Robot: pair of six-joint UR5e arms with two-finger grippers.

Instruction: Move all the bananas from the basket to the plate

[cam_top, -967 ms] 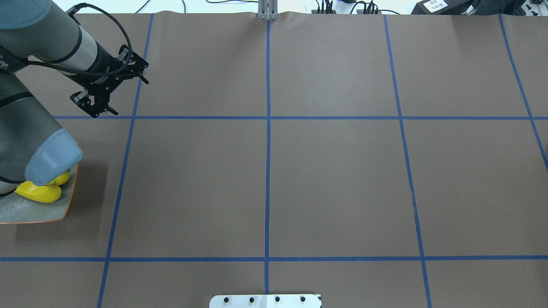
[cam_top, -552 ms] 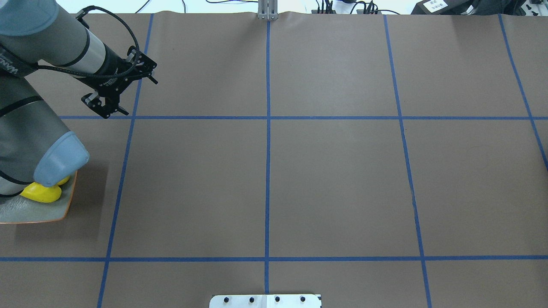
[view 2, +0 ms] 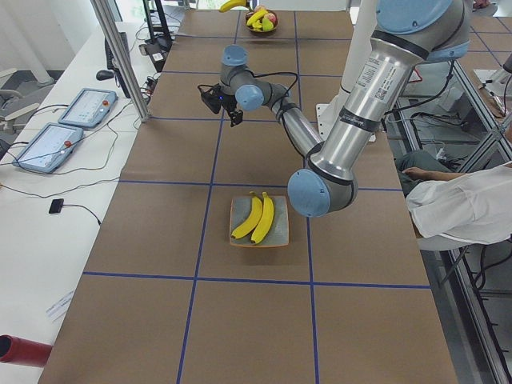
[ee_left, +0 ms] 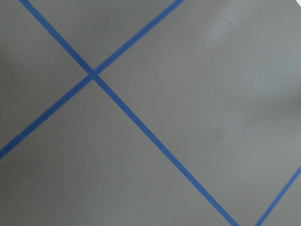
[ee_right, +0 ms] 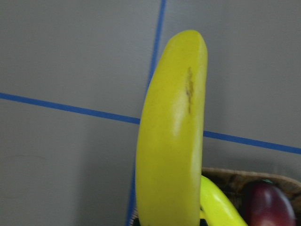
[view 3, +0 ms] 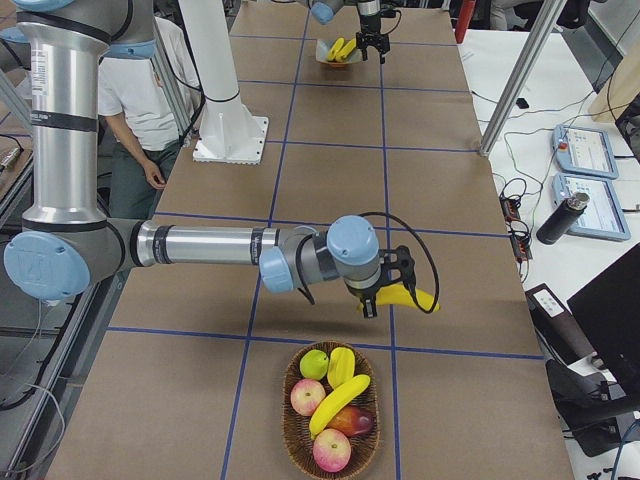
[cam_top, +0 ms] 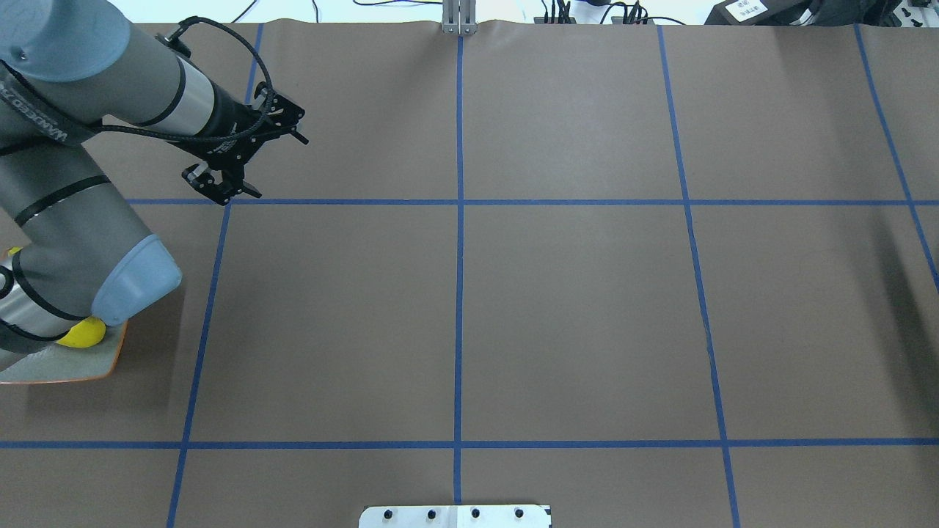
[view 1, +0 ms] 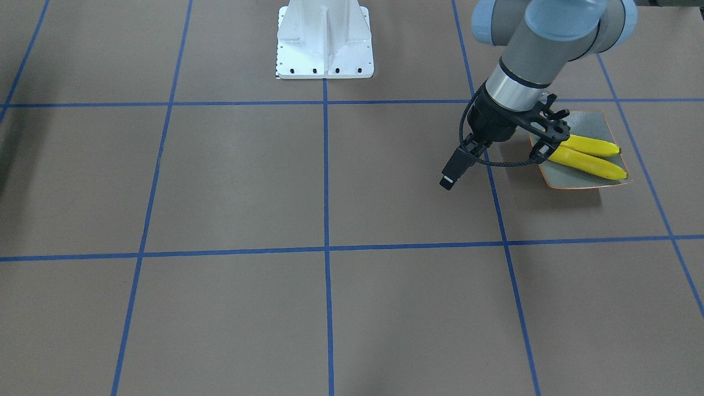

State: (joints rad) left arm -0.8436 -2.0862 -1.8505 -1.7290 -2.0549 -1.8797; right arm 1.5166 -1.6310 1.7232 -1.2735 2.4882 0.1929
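Note:
The plate [view 1: 583,177] lies on the robot's left side and holds two bananas [view 1: 587,155]. It also shows in the overhead view [cam_top: 66,364] and in the exterior left view [view 2: 281,232]. My left gripper [view 1: 450,179] hangs open and empty above the bare table beside the plate, and shows in the overhead view [cam_top: 220,188]. The wicker basket [view 3: 296,432] holds two more bananas [view 3: 340,398]. My right gripper [view 3: 385,296] is shut on a banana [ee_right: 174,136], held in the air just beyond the basket rim [ee_right: 235,173].
The basket also holds apples [view 3: 332,450] and a green fruit [view 3: 315,364]. The white robot base [view 1: 324,41] stands at the table's near edge. A seated operator [view 2: 460,210] is beside the table. Blue tape lines cross the brown table cover.
My left arm has swung to the right and away from the plate in the overhead view, and its elbow now covers more of the bananas there.

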